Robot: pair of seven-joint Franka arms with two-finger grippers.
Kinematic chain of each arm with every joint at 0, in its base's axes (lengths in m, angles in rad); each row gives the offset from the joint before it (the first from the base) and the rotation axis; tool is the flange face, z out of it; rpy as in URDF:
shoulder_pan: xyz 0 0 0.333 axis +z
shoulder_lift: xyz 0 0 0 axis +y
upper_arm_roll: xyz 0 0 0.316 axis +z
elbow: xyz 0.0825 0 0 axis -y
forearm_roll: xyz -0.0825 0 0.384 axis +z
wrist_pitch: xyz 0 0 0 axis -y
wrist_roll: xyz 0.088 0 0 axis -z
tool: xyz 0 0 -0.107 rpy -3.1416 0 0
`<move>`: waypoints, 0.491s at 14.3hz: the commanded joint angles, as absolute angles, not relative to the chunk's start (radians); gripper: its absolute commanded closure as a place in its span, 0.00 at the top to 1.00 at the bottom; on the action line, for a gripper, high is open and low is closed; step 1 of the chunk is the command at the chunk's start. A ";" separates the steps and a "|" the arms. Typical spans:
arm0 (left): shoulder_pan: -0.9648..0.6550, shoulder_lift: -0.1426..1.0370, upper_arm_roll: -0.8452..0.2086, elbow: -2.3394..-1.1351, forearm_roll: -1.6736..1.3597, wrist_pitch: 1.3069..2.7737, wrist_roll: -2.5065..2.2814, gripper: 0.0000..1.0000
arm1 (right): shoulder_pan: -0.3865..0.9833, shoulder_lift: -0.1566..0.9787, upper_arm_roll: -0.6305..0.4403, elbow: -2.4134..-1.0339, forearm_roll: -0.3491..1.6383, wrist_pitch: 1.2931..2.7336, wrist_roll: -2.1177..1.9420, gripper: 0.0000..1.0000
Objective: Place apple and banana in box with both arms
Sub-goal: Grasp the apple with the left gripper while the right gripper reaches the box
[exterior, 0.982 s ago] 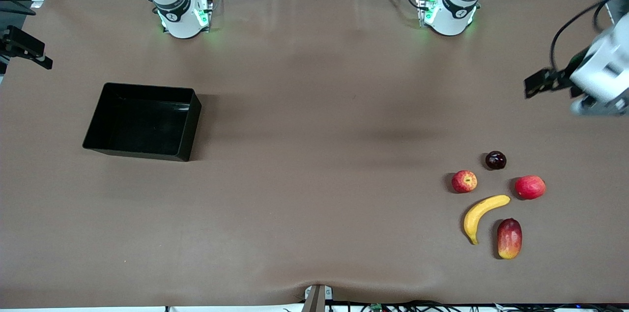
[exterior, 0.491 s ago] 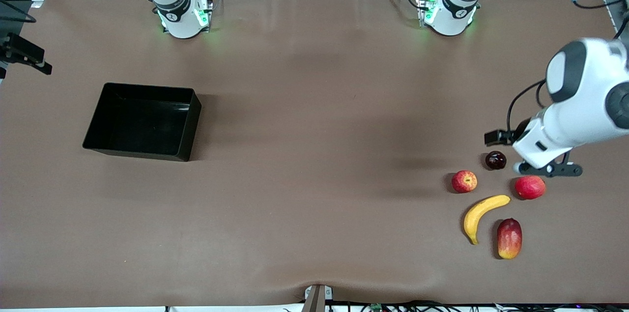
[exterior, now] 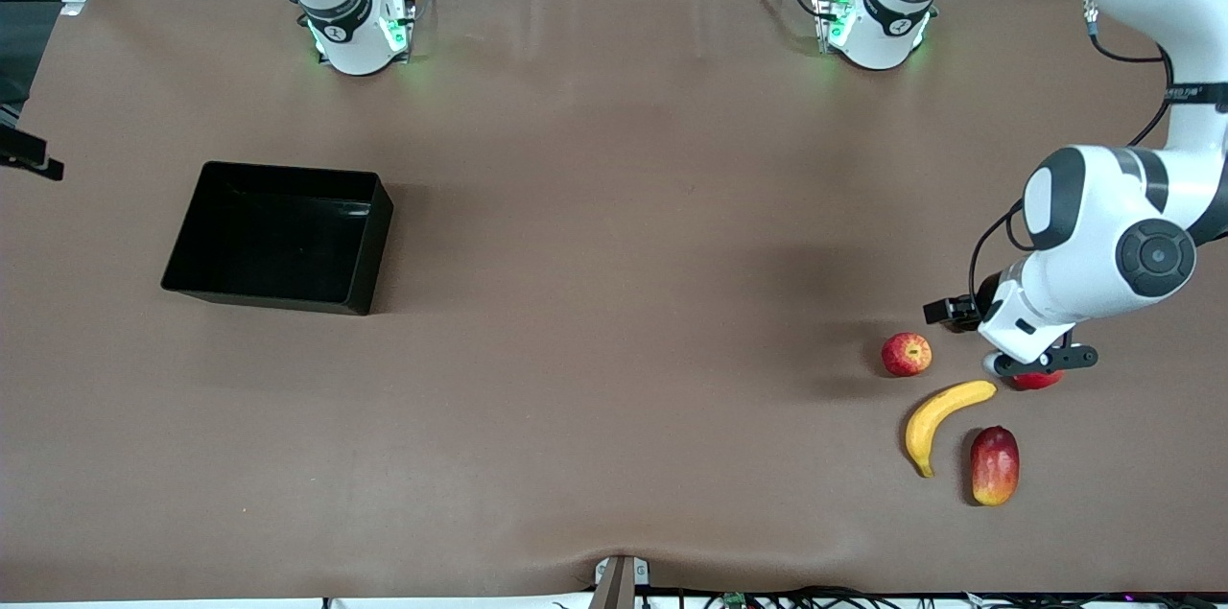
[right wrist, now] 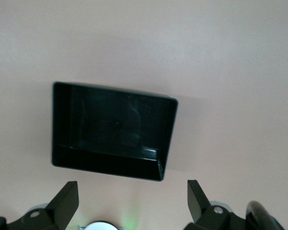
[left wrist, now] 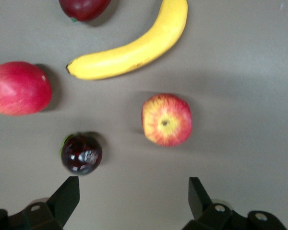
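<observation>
Beside the mango (exterior: 994,465), banana (exterior: 942,419) lengthwise diagonal.

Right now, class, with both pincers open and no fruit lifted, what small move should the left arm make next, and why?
Probably shift the left pincer sideways and down until it straddles the apple. Its open fingers hang over the fruit cluster, nearer the dark maroon fruit, holding nothing. The banana lies untouched and the box is empty.
</observation>
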State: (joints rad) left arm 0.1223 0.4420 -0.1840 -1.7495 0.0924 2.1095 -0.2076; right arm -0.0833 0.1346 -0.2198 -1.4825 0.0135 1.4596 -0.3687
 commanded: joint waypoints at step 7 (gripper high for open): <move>0.112 0.575 -0.196 -1.773 0.121 2.344 -0.213 1.00 | -0.203 0.364 -0.204 -1.662 0.066 1.736 -0.477 1.00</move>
